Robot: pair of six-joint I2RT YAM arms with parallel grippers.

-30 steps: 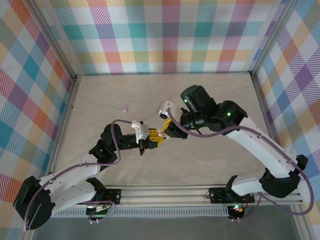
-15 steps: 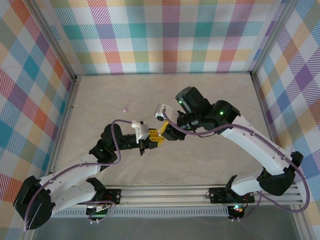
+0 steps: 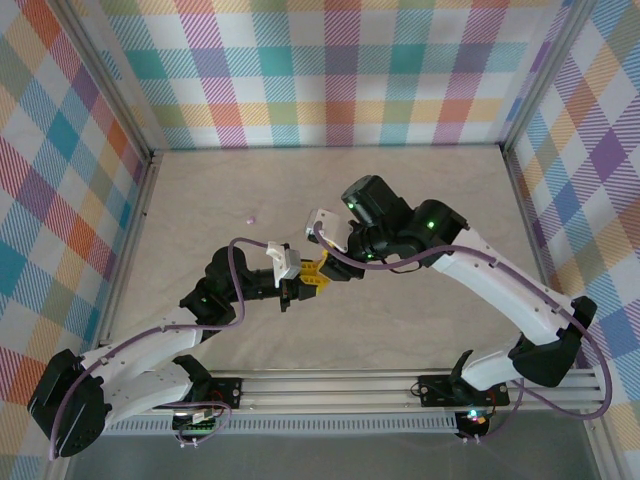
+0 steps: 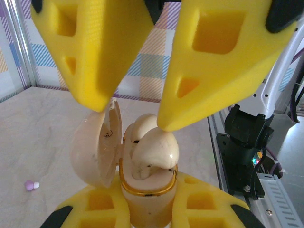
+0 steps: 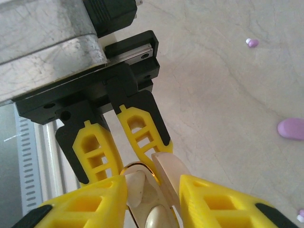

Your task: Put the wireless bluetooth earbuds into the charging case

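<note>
Up close, the left wrist reveals cream earbuds (image 4: 154, 149) in the open case (image 4: 142, 202).

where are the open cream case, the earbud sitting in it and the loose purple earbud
cream case (image 4: 147, 211): left wrist view, body below the gold rim
cream earbud (image 4: 159, 149): left wrist view, its rounded top
purple earbud (image 4: 30, 185): left wrist view, its purple end

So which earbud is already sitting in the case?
The cream-white earbud, tucked in the open case the left gripper holds. The purple earbud lies loose on the table.
</note>
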